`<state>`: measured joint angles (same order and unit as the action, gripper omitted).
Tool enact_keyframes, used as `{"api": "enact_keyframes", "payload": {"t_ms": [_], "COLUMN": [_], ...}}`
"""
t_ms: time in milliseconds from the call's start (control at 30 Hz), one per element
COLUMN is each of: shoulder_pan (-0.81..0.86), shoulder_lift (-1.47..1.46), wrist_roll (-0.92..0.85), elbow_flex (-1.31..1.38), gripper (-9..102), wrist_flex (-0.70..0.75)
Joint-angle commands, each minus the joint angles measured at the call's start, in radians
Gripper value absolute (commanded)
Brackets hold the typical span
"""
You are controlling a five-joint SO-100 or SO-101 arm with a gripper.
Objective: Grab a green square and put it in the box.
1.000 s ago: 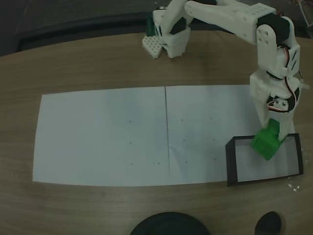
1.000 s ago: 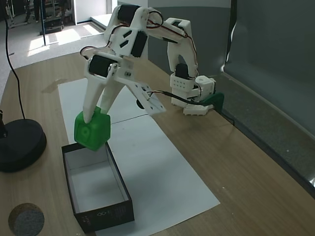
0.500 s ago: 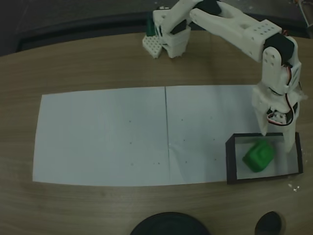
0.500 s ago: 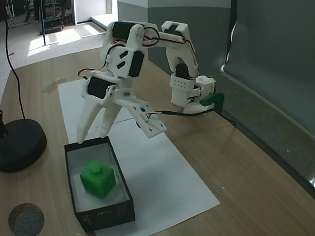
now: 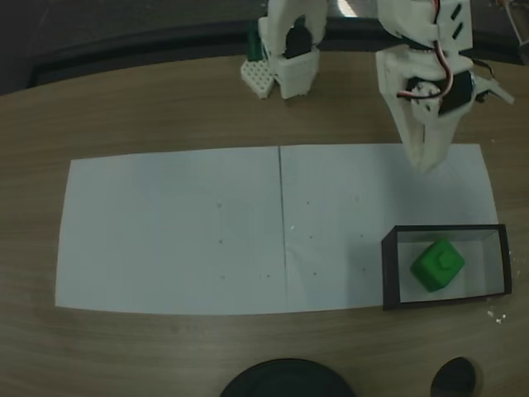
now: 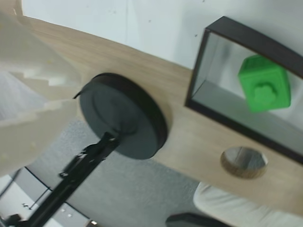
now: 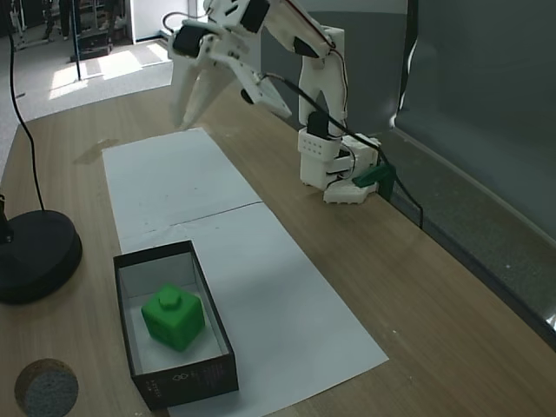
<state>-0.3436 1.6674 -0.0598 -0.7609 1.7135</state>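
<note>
The green square [image 5: 438,265] [image 7: 173,317] [image 6: 264,83] rests on the white floor of the box, knob up, touching no gripper. The box [image 5: 388,273] [image 7: 221,333] [image 6: 197,71] stands at the right end of the white paper in a fixed view. My gripper [image 5: 426,163] [image 7: 185,120] hangs high above the paper, well clear of the box and back toward the arm's base. Its fingers taper together at the tips, shut, with nothing between them. A pale blurred finger [image 6: 28,94] shows at the left of the wrist view.
Two white paper sheets [image 5: 173,231] cover the wooden table. A black round stand base [image 7: 35,256] [image 6: 123,116] [image 5: 289,382] and a small round hole in the table are near the box. The arm's base [image 5: 285,66] [image 7: 334,165] stands at the table's far edge.
The gripper let go of the green square, which dropped into the box. The arm then rose and drew back toward its base, and the fingers came together.
</note>
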Motion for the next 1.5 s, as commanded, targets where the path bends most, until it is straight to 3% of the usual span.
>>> {"api": "enact_keyframes", "payload": {"t_ms": [0, 267, 700, 967, 1133, 1467], "shoulder_pan": [0.064, 0.299, 0.328, 0.333, 0.419, 0.445], "shoulder_lift": [0.377, 1.051, 1.790, 1.810, 1.809, 1.809], "wrist_roll": [0.051, 0.064, 0.006, 0.014, 0.006, 0.012], "elbow_flex": [0.005, -0.543, -1.390, -1.532, -1.628, -2.089], "gripper": [0, 0, 0, 0, 0, 0], "wrist_flex": [0.014, -0.025, -0.322, -0.334, -0.408, -0.574]}}
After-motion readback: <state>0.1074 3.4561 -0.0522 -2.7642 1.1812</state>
